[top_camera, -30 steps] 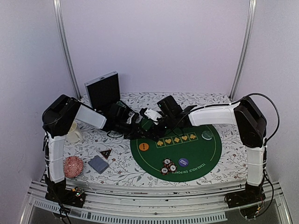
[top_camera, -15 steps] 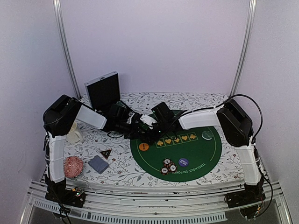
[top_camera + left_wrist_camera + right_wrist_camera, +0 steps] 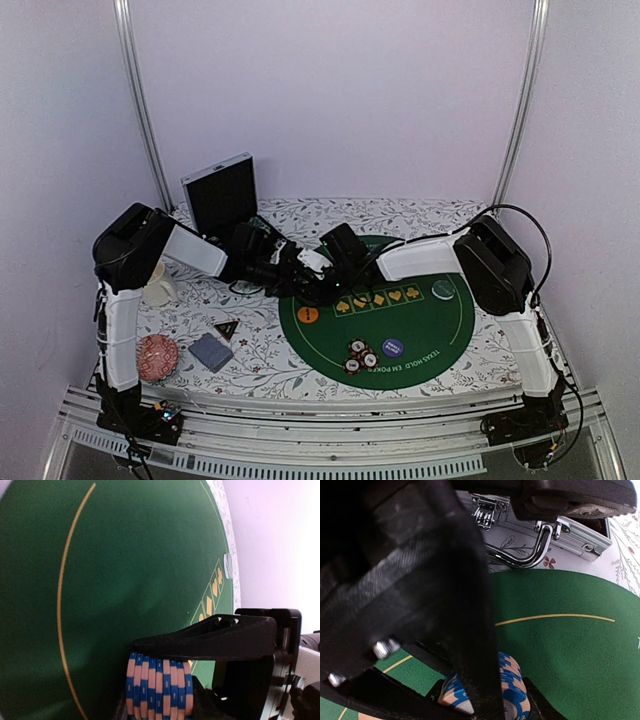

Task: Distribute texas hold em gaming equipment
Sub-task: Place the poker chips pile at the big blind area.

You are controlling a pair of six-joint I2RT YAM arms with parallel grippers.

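A handover of a chip stack seems to be in hand. At the top view's centre, over the mat's (image 3: 425, 335) upper-left edge, the left gripper (image 3: 287, 271), partly closed, clamps the chips (image 3: 159, 687) edgewise. The right gripper (image 3: 322, 270) flanks them, its grip unclear. Next, it must pinch firmly before the left gripper lets go.

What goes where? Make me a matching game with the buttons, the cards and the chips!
Things:
1. orange button
2. pale-green button
3. playing cards
4. blue-and-pink chip stack

Places:
A. on the flowery cloth, off the mat
B. between the fingers of the left claw
C. left part of the green mat
D. right edge of the green mat

Pairs: 1-C, 2-D, 3-A, 4-B
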